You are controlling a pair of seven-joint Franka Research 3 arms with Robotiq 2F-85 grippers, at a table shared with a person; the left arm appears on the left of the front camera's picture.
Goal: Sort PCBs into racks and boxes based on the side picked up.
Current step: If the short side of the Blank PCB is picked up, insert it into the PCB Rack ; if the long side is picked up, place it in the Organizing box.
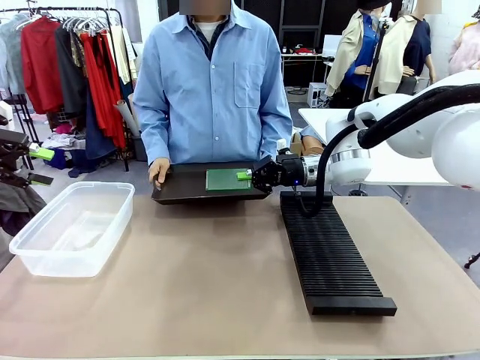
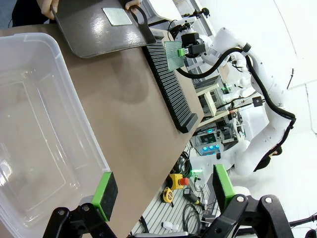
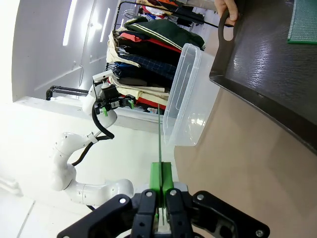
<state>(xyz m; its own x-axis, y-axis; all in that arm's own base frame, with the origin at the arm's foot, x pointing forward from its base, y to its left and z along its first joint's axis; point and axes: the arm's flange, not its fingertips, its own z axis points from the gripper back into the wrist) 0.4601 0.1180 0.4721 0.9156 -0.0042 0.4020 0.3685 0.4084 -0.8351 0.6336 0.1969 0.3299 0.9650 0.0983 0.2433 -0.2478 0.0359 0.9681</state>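
My right gripper (image 1: 245, 176) is shut on the edge of a green PCB (image 1: 225, 180), holding it just over the right part of the black tray. From the right wrist that board shows edge-on as a thin line (image 3: 159, 134) rising from the closed fingers (image 3: 161, 173). In the left wrist view the held board (image 2: 173, 51) hangs near the far end of the long black slotted rack (image 2: 168, 84) (image 1: 330, 251). A second PCB (image 2: 117, 16) (image 3: 302, 22) lies flat on the tray. My left gripper (image 2: 163, 187) stands open beside the clear tub (image 2: 29, 124) (image 1: 67, 262).
A person at the far side holds the shallow black tray (image 1: 180, 189) (image 3: 267, 59) by its handles, one hand (image 1: 158, 171) on the left one. The tub (image 3: 190, 99) sits at the table's left, the rack at its right. Bare tabletop (image 1: 202, 277) lies between them.
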